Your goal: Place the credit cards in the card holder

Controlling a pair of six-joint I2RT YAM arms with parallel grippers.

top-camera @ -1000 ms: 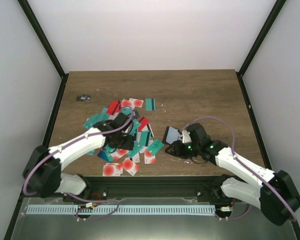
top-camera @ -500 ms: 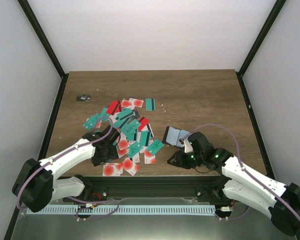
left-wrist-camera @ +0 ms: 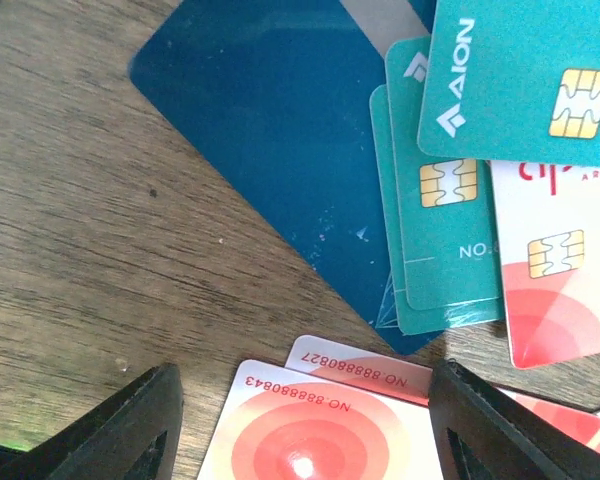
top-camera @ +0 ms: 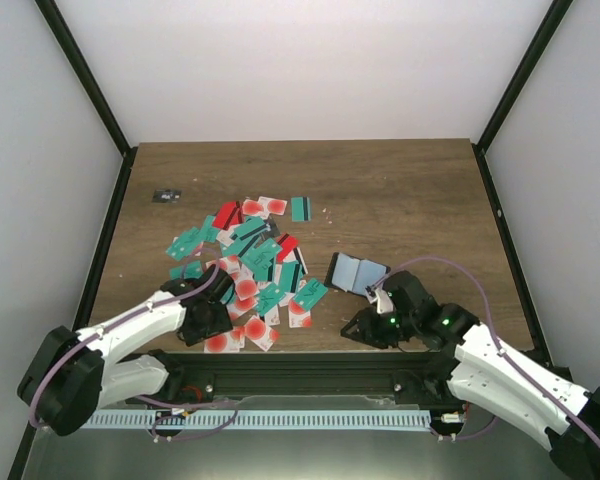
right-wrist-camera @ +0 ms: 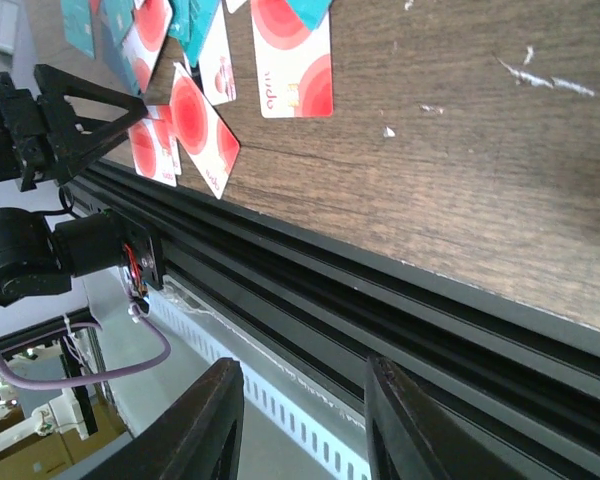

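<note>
Hovering low over the near edge of the counter [top-camera: 400,190], left of its middle, the left gripper [left-wrist-camera: 305,372] is holding its fingers [left-wrist-camera: 130,430] wide apart with nothing between them. White cards with red circles [left-wrist-camera: 300,450] are lying just beneath it, with a blue card [left-wrist-camera: 270,150] and teal cards [left-wrist-camera: 520,80] just beyond. The right gripper [right-wrist-camera: 305,365] is hanging over the near edge too, right of the middle, jaws parted and empty. Just beyond it the card holder [top-camera: 358,272] is lying open and flat, showing its grey and light-blue inside. I am seeing no card in it, though it is small from above. The credit cards [top-camera: 250,260] are lying in a loose, overlapping heap left of the holder, reaching from the near edge toward the counter's middle. The task is looking barely begun: every visible card is waiting to go in. A tiny dark object [top-camera: 166,195] is sitting alone near the far left corner.
</note>
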